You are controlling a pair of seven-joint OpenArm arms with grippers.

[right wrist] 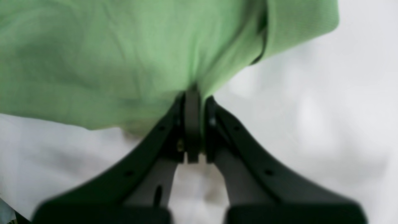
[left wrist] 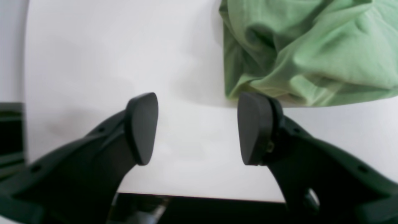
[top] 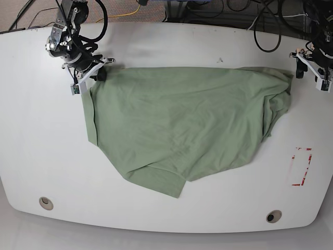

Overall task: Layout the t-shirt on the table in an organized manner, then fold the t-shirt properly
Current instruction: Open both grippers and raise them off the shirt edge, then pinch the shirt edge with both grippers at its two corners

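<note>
The pale green t-shirt (top: 182,125) lies spread across the white table (top: 41,151), wrinkled, with a bunched edge at the right and a folded flap at the front. My right gripper (top: 92,74) sits at the shirt's far left corner, shut on the cloth (right wrist: 149,56), which is pinched between its fingertips (right wrist: 192,124). My left gripper (top: 310,67) hovers just past the shirt's far right corner, open, with nothing between its pads (left wrist: 141,127). The bunched green cloth (left wrist: 311,53) lies just beyond its right pad.
Two round grommet holes (top: 46,202) (top: 273,215) sit near the table's front edge. A red tape outline (top: 302,166) marks the right side. Cables (top: 270,21) run behind the table's far edge.
</note>
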